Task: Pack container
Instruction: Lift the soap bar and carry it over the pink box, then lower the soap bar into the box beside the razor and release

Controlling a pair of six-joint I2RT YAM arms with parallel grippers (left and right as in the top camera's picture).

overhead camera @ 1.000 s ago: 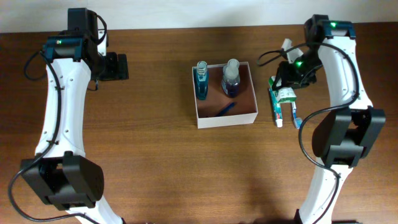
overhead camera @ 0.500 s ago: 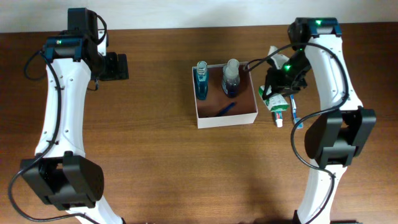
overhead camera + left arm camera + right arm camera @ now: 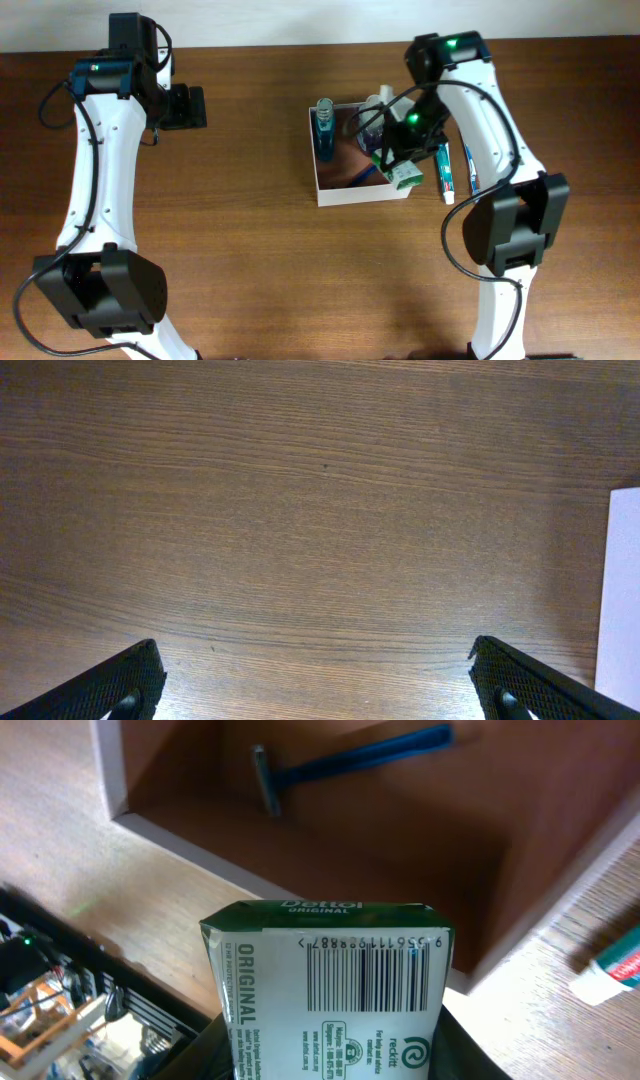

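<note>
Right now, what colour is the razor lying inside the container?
The razor is blue; the right wrist view shows it best, lying on the container floor.

The container [image 3: 345,194] is a square, open-topped box with thin white walls and a reddish-brown interior. It stands upright and flat on the worktop [image 3: 250,260], near the centre. An upright blue bottle [image 3: 324,128] occupies its far-left corner. A blue razor [image 3: 352,756] lies on its floor.

left arm [image 3: 93,170] and right arm [image 3: 490,105]: white shells, black joint housings, loose black cables, green led near each wrist. left fingers [image 3: 115,682] black, textured.
</note>
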